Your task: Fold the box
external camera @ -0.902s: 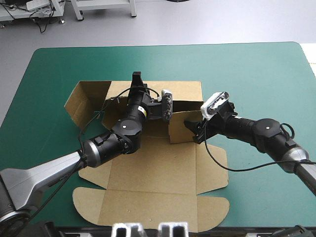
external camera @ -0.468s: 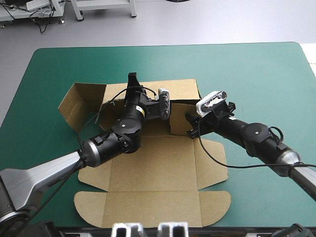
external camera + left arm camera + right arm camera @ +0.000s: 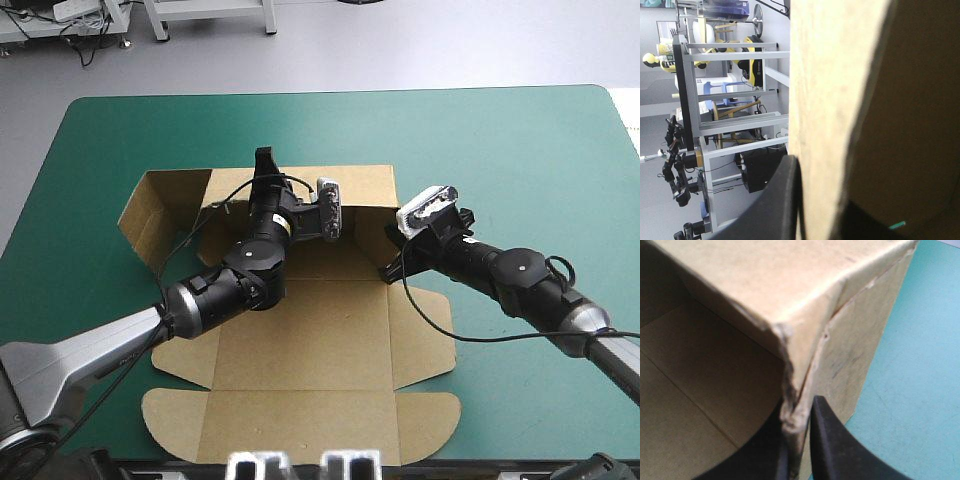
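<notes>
The brown box [image 3: 310,330] lies as a cut sheet on the teal-green cover, its back wall [image 3: 360,185] raised. My left gripper [image 3: 265,160] stands at the back wall's top edge. In the left wrist view its black fingers [image 3: 785,200] are shut on the board [image 3: 840,100] between them. My right gripper [image 3: 389,267] is at the right end of the back wall, where the short side wall meets it. In the right wrist view that gripper [image 3: 799,440] pinches the worn corner edge [image 3: 790,415], one finger inside the box, the other finger [image 3: 832,445] outside.
A side flap [image 3: 160,205] stands half raised at the box's left end. The flat lid panel with rounded tabs [image 3: 300,430] reaches the table's front edge. Teal-green cover [image 3: 520,150] shows to the right of and beyond the box.
The right gripper's fingers have closed on the corner of the side wall, and that wall has swung outward to the right. The left flap has shifted a little left. The left gripper keeps its hold.
</notes>
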Motion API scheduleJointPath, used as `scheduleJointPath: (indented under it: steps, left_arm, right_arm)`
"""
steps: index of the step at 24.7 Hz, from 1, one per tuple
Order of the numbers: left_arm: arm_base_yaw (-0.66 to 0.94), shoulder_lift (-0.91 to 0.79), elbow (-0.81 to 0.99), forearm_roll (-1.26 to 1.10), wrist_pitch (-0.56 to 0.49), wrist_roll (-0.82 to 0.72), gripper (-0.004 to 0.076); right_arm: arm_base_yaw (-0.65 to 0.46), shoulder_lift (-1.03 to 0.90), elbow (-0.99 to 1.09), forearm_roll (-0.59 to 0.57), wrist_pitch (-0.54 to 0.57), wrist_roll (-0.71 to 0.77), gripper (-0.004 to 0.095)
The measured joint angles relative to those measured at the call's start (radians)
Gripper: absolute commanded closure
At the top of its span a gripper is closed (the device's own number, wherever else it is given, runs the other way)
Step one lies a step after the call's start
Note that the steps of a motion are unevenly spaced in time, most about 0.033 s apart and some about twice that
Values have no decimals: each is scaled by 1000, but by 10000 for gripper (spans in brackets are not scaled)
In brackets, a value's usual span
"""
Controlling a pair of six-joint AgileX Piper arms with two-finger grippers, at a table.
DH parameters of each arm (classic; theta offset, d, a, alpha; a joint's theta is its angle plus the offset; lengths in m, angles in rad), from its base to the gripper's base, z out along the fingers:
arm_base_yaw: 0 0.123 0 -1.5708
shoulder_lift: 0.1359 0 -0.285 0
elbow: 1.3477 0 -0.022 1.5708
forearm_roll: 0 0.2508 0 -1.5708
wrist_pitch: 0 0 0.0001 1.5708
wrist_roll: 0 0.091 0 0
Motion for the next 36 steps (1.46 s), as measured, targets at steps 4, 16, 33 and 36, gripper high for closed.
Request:
scheduleJointPath:
  steps: [4, 16, 33, 36]
  left_arm:
    - [0, -1, 0, -10, 1, 0, 680]
    - [-282, -117, 0, -86, 195, -40, 194]
    - [-19, -304, -221, -554, 150, 83, 708]
    - [171, -304, -277, -720, 150, 190, 708]
  right_arm:
    - [-3, 0, 0, 0, -3, 5, 931]
    - [1, 1, 0, 0, -43, 40, 931]
    - [-6, 1, -19, -107, -44, 51, 932]
    - [-42, 1, -65, -195, 58, 88, 932]
